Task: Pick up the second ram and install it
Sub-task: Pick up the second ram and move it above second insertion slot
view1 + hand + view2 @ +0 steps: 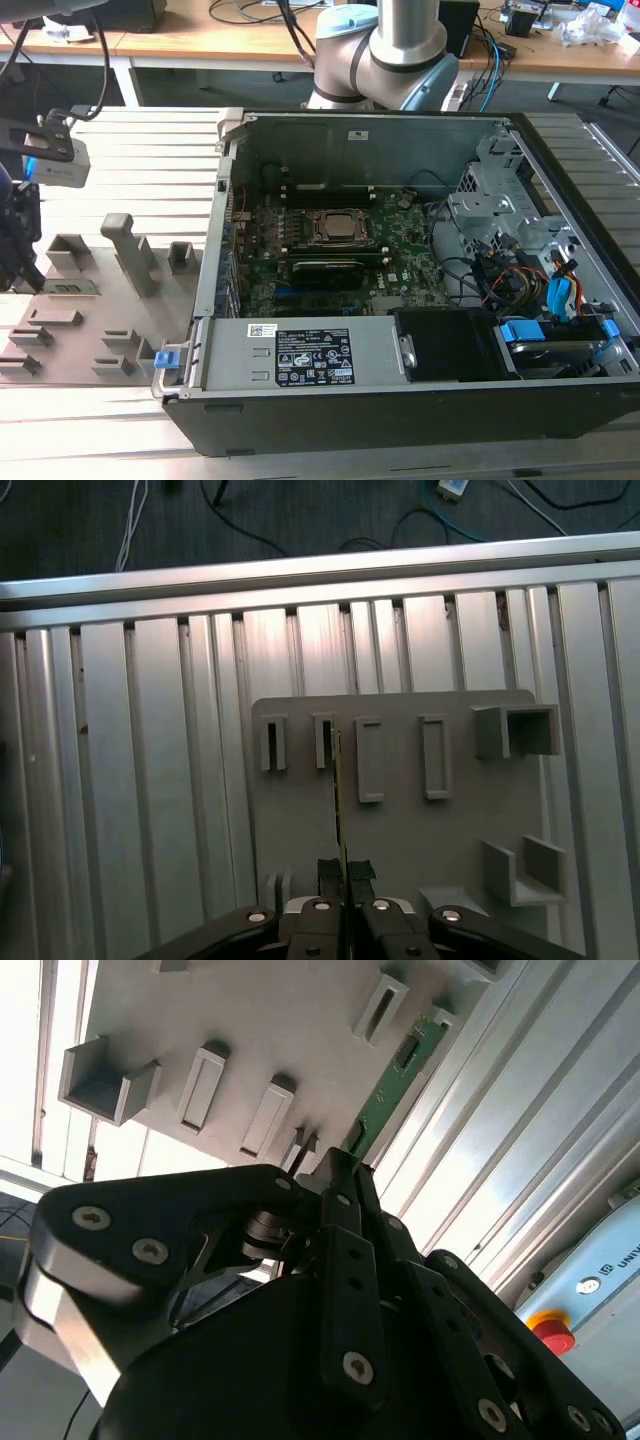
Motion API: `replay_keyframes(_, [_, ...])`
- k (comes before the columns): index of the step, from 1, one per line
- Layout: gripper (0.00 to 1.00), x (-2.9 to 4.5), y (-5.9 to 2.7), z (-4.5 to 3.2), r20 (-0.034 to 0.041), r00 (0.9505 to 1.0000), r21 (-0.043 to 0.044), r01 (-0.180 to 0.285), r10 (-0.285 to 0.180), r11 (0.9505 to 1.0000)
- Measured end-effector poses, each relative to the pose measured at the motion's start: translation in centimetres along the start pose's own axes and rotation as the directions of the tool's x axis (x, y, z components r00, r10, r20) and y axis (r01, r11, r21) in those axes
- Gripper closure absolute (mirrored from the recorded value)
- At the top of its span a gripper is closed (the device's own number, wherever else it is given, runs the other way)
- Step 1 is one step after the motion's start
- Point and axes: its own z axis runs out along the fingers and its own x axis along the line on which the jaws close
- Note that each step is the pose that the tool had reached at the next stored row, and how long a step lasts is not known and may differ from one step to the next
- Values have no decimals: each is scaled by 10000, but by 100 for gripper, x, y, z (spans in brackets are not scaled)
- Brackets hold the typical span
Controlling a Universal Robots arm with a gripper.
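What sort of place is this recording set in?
Probably a robotics lab set up for computer assembly: an open computer case on a slotted metal table, a grey holder plate, cluttered desks behind.

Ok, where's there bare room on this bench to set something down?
Bare slatted table lies between the grey holder plate and the far desks, and again in a strip before the plate and the computer case. Crowded: the plate's blocks, where the end effector grips the second ram, and the case's inside.

Slim green second ram (pixel 388 1095), dark chips, one end pinched in tool (pixel 343 872)
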Motion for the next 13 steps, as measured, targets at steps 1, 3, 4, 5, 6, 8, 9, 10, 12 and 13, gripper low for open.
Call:
replay_keyframes(1, [86,-1,1,-17,1,10000,1,-1,1,10000])
replay_keyframes(3, [86,-1,2,-39,0,10000,1,-1,1,10000])
replay_keyframes(4, [86,-1,3,-55,0,10000,0,-1,1,10000])
replay_keyframes(5, [86,-1,3,-64,0,10000,0,-1,1,10000])
replay_keyframes(6, [86,-1,3,-73,0,10000,0,0,0,10000])
replay_keyframes(8, [86,-2,5,-106,1,10000,0,0,0,10000])
replay_keyframes(9, [86,-3,6,-124,0,10000,1,0,0,10000])
replay_keyframes(10, [86,-3,7,-148,0,10000,1,0,0,10000])
replay_keyframes(12, [86,-4,9,-193,1,10000,1,0,0,10000])
replay_keyframes(13, [86,-5,10,-213,0,10000,1,-1,1,10000])
